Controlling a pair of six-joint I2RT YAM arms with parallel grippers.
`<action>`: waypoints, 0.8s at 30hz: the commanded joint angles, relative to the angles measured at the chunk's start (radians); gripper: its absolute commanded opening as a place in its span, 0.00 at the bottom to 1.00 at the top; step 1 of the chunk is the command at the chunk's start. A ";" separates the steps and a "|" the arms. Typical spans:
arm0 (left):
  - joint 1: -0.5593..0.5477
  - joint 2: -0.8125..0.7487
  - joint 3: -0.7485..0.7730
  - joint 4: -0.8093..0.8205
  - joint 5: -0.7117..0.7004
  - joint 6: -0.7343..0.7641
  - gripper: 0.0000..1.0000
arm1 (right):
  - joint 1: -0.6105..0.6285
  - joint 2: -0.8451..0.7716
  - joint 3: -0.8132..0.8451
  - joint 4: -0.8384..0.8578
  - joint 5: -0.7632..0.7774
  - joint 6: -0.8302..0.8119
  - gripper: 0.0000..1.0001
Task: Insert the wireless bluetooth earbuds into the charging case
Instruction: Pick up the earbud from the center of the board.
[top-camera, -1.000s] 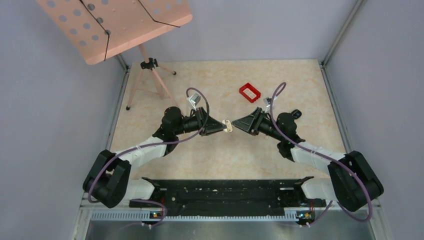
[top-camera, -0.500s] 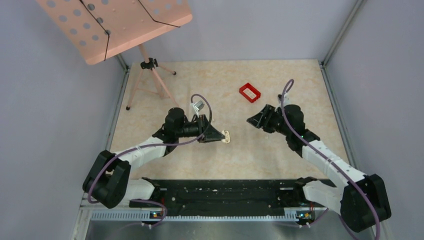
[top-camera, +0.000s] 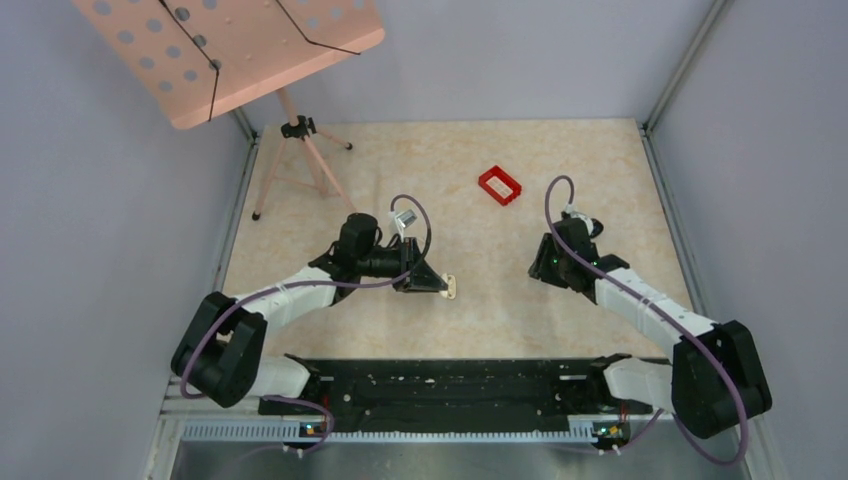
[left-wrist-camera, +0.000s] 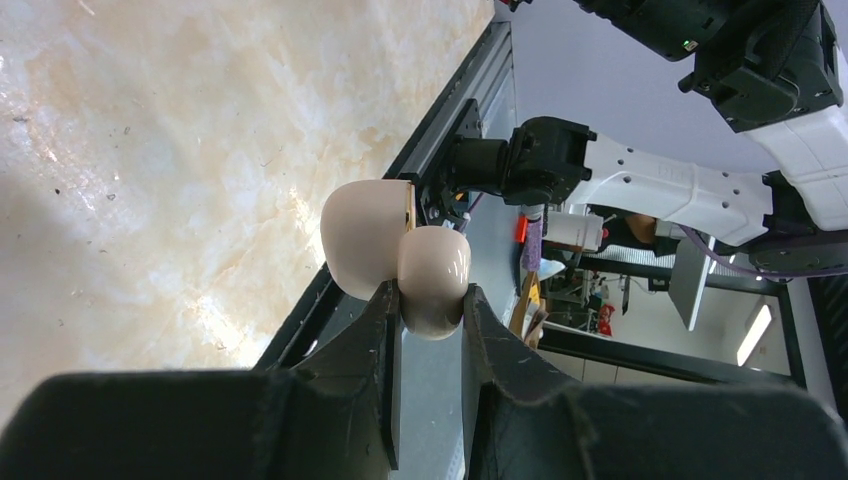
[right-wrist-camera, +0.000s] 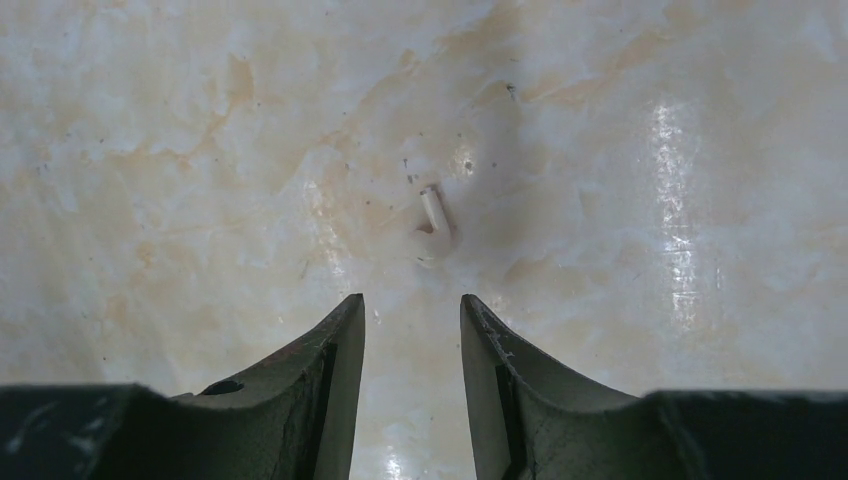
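Note:
My left gripper (top-camera: 438, 284) is shut on a pale cream, rounded charging case (top-camera: 452, 288) and holds it above the table. In the left wrist view the case (left-wrist-camera: 365, 235) shows as two glossy cream halves with a gold edge between them, one half pinched between my fingers (left-wrist-camera: 432, 292). A black case shows partly behind my right gripper. My right gripper (top-camera: 545, 268) points down at the table, open and empty. In the right wrist view a tiny pale cream earbud (right-wrist-camera: 434, 215) lies on the marble just ahead of its open fingertips (right-wrist-camera: 412, 300). A dark earbud is not in view.
A red rectangular tray (top-camera: 500, 185) sits at the back of the table, right of centre. A pink music stand (top-camera: 230, 50) on a tripod (top-camera: 300, 160) stands at the back left. A black rail (top-camera: 450, 385) runs along the near edge.
My left gripper has moved toward the near edge with the case. My right gripper has drawn back to the right, away from the case, and turned down over the table.

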 joint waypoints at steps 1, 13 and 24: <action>0.003 0.010 0.038 0.064 0.025 0.004 0.00 | -0.012 0.030 0.018 0.022 0.055 -0.002 0.40; 0.003 0.021 0.030 0.108 0.034 -0.012 0.00 | -0.012 0.196 0.043 0.097 0.002 -0.067 0.33; 0.003 0.037 0.033 0.150 0.041 -0.029 0.00 | -0.013 0.243 0.083 0.080 0.022 -0.099 0.19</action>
